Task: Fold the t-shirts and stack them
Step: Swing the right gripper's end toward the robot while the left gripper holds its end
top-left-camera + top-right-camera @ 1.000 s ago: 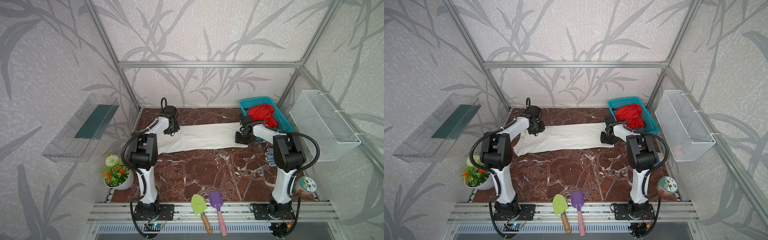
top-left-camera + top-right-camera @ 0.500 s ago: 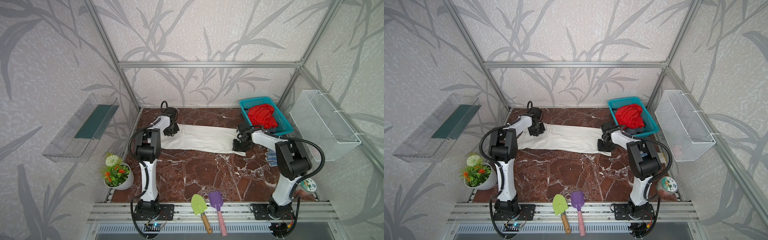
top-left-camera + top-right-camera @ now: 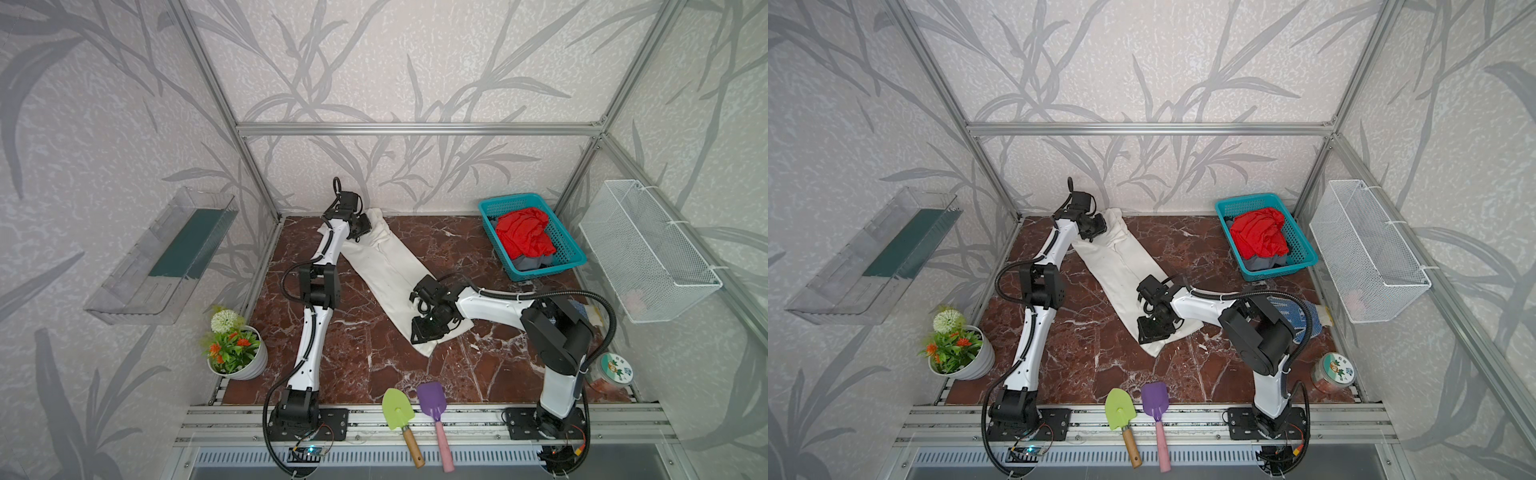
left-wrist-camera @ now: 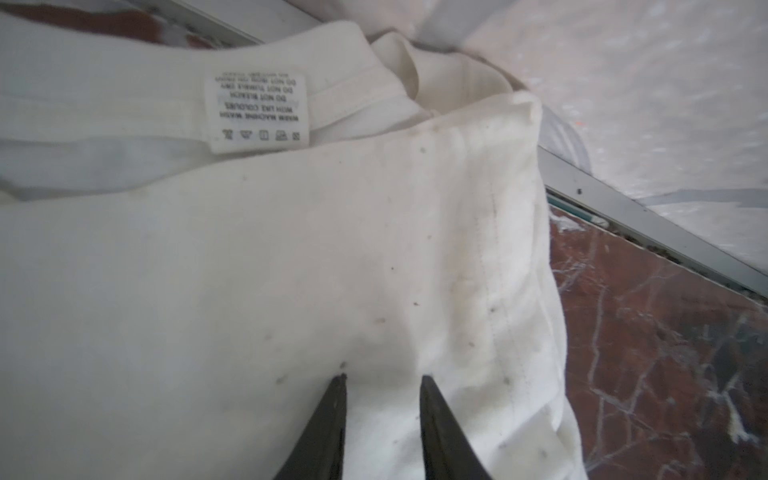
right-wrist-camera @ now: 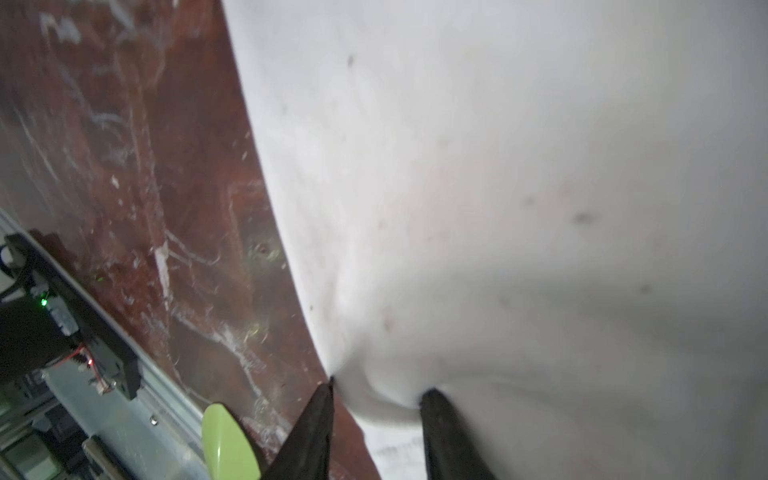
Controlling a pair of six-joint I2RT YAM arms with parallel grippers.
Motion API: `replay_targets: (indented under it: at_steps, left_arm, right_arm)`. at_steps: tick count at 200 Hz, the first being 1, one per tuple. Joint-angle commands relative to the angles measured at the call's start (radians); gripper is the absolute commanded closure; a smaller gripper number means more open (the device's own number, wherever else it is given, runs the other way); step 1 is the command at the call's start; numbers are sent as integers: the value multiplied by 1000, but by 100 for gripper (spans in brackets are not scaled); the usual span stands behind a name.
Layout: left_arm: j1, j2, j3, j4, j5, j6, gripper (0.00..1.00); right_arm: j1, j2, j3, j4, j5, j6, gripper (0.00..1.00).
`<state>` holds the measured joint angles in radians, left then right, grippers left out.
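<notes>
My left gripper [image 4: 381, 380] is at the far left corner of the table [image 3: 353, 340], close to the back wall [image 3: 415, 174]. Its two dark fingers stand part open, with their tips at the cloth of the cream-white shirt [image 3: 386, 266]. Just past them, the left wrist view shows the shirt's collar and a white care label [image 4: 257, 112].

My right gripper [image 5: 376, 388] is at the shirt's other end, nearer the front and middle of the table. Its fingers are drawn in on the cloth's edge, which bunches into a small pucker between them.

The cream-white shirt is folded into a long narrow strip, lying slantwise on the table between my two grippers. The print is not visible.

The red shirt [image 3: 523, 237] is heaped in the teal basket [image 3: 548, 270] at the back right corner, on top of the dark grey shirt [image 3: 530, 262].
</notes>
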<state>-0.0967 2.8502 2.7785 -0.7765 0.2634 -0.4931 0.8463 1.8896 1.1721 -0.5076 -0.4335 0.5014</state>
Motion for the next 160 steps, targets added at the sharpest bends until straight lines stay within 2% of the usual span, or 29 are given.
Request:
replay_targets:
  at_steps: [1, 29, 46, 79, 107, 127, 160]
  left_arm:
    - [-8, -5, -40, 74, 150, 28, 67]
    - [-11, -102, -53, 74, 167, 104, 66]
    - [-13, -199, -99, 15, 154, 136, 66]
    - [-36, -452, -469, -5, 12, 112, 66]
    - [-56, -594, -754, 27, -33, 92, 66]
    - [-69, -624, -870, 72, -57, 83, 66]
    - [-75, -590, -916, 104, -86, 64, 66]
  right_arm:
    - [43, -3, 49, -72, -109, 2, 63]
    - [-3, -70, 138, -116, -107, -31, 62]
    - [-72, -91, 185, -150, -55, -54, 62]
    - [-230, -43, 231, -208, 108, -85, 62]
    - [-320, 19, 218, -182, 132, -114, 62]
    - [-348, 46, 199, -145, 123, -121, 62]
    - [-352, 58, 146, -103, 97, -114, 62]
